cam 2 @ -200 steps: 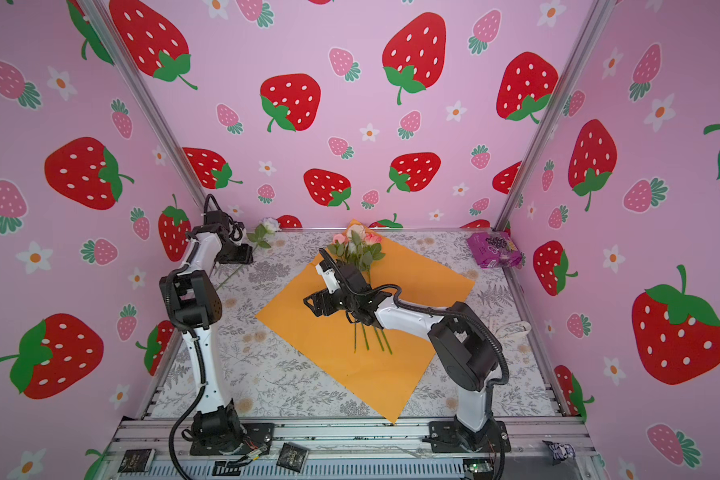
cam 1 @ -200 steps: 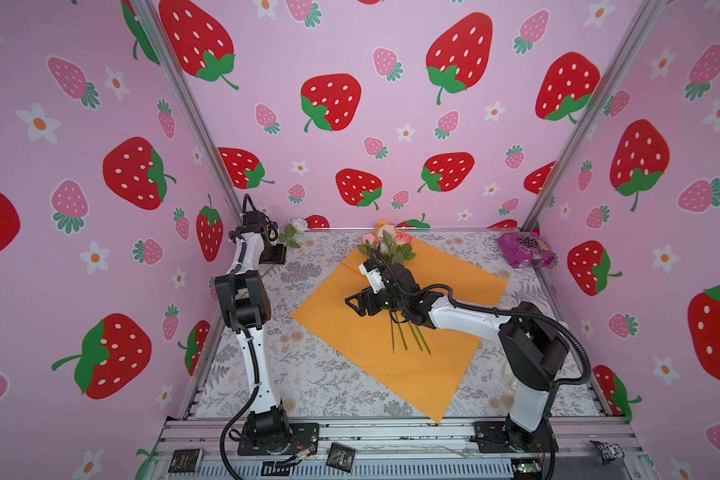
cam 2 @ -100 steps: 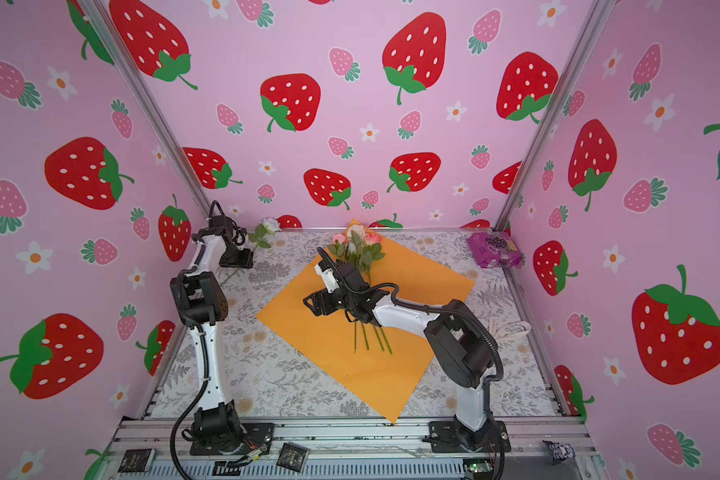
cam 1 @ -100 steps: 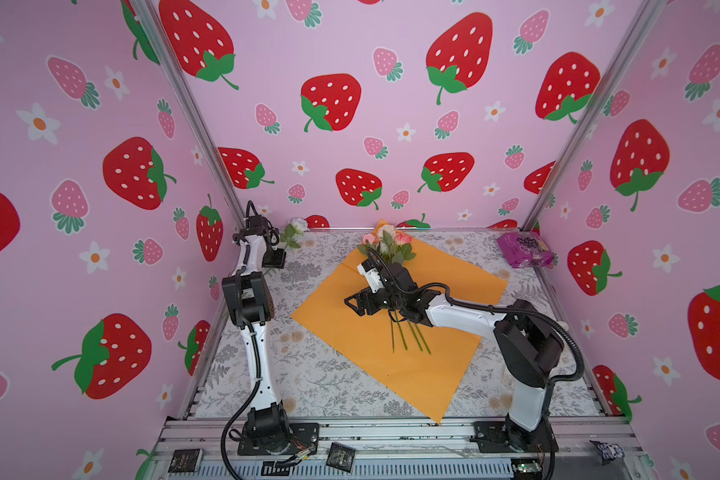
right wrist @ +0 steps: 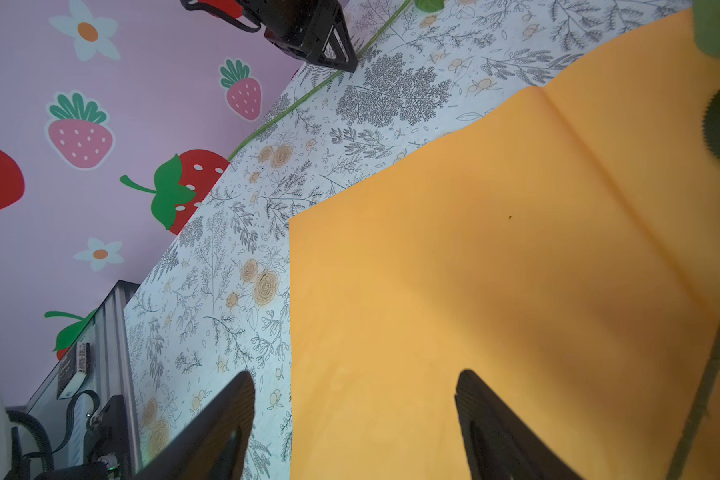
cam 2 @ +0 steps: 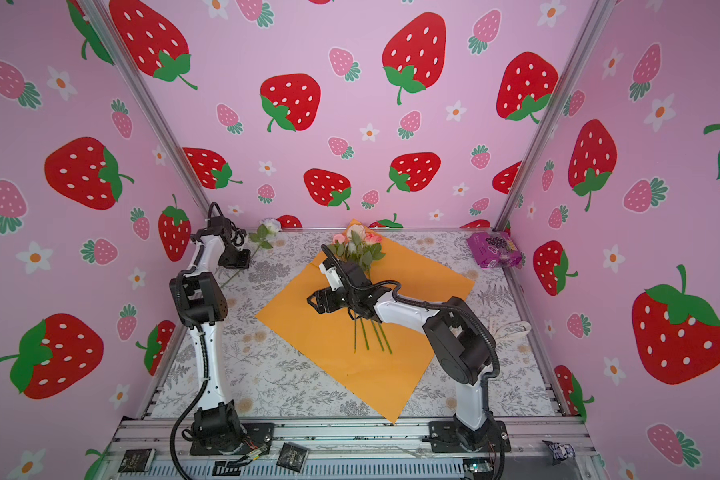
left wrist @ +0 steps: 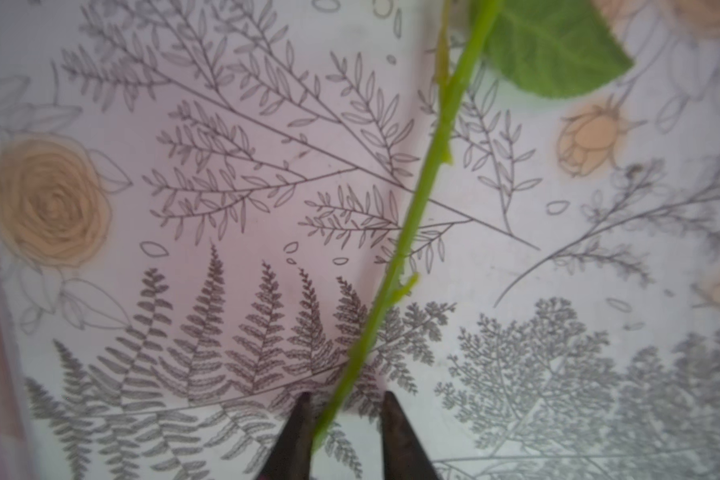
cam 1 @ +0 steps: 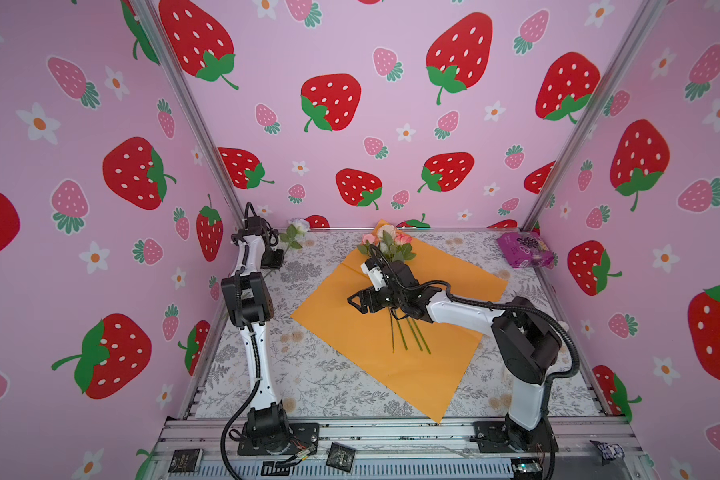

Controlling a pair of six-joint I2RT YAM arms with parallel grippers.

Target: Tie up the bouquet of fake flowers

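Pink strawberry-and-daisy walls [cam 1: 267,62] are closing around me from nine to three o'clock. Metal posts [cam 1: 197,124] are rising at eleven and one. A grey floral tablecloth [cam 1: 329,374] is lying beneath me, soft light spreading evenly.

purple packet [cam 1: 523,249]: back right corner, on floral mat [cam 1: 308,374] | walls [cam 1: 329,104]: pink, strawberry print

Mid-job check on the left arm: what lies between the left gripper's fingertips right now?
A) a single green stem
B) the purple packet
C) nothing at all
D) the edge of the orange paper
A: in the left wrist view a single green stem runs down between the two dark fingertips of the left gripper, lying over the floral-print tabletop and not over the paper.
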